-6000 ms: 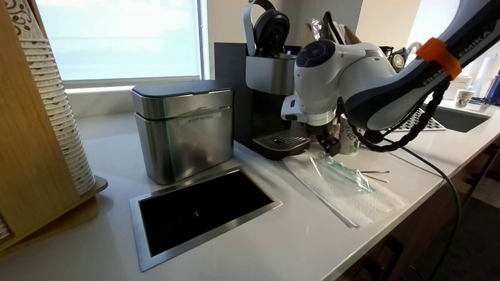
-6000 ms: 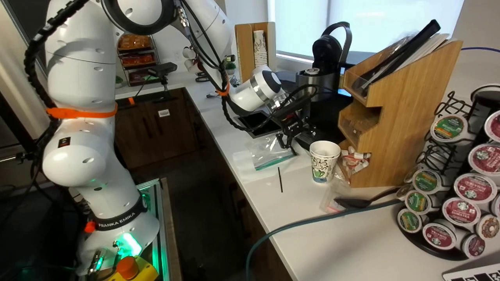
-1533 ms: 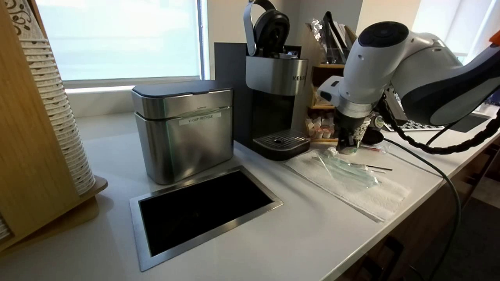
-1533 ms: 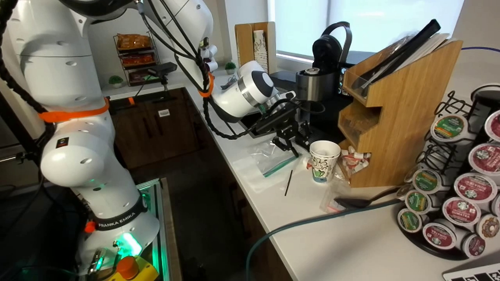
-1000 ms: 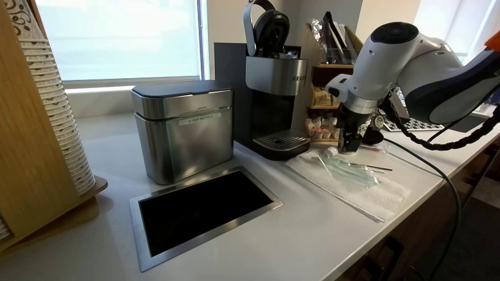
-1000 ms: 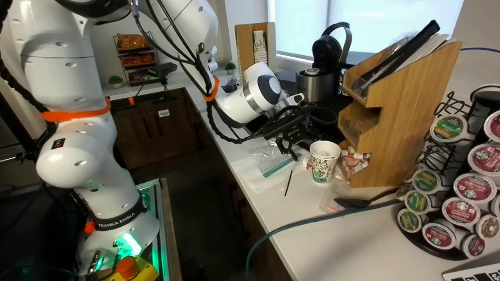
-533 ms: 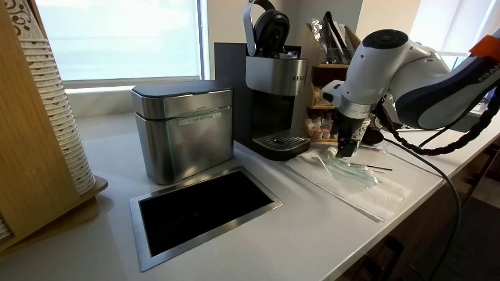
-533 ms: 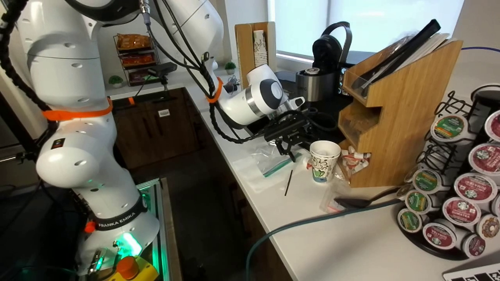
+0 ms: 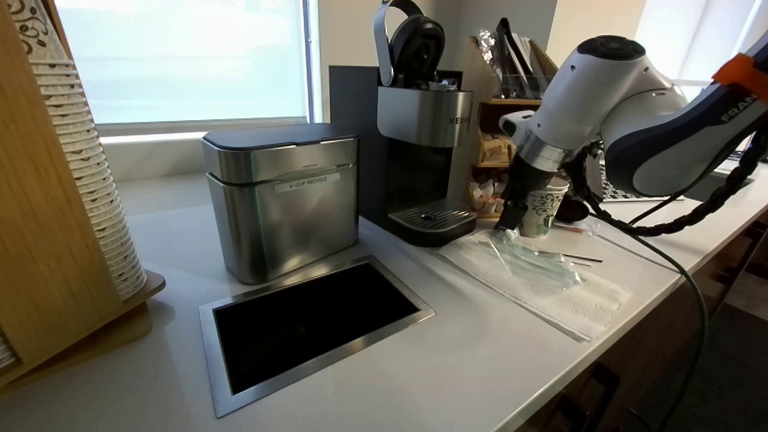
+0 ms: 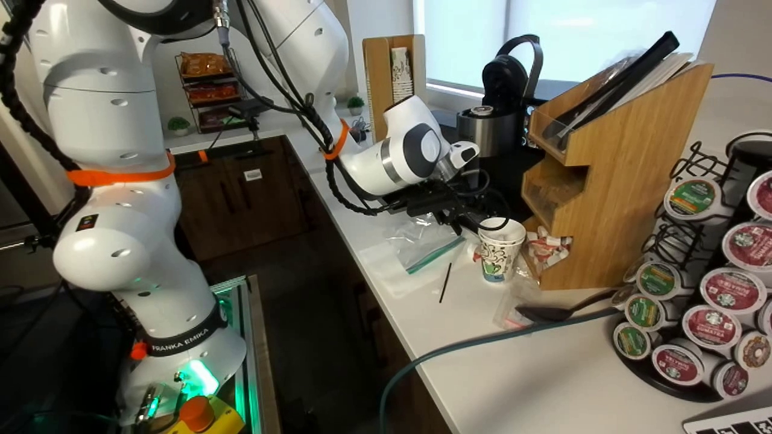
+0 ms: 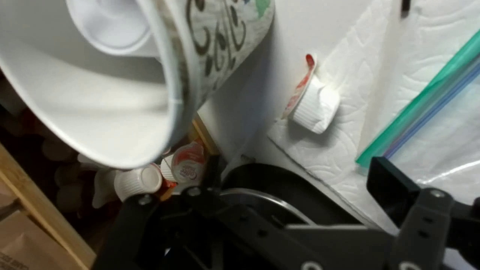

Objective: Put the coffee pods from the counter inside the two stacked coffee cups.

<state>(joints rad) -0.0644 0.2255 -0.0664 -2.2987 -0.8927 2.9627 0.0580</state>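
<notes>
Tipping risk

Wrist view: poised with the black gripper (image 11: 296, 165) spread wide, holding nothing. Could snag the clear plastic bag (image 11: 431, 138) when closing on the crumpled, ridged white pod (image 11: 317, 108) at the edge of the embossed paper towel (image 11: 330, 150). Note, probably, a smooth white second pod (image 11: 116, 26) inside the two nested pale paper cups (image 11: 225, 37).

In an exterior view, tilted close by the tapered cups (image 9: 543, 213); might topple them by swinging sideways.

In an exterior view, find all this well behind the front edge of the off-white worktop (image 10: 512, 380).
</notes>
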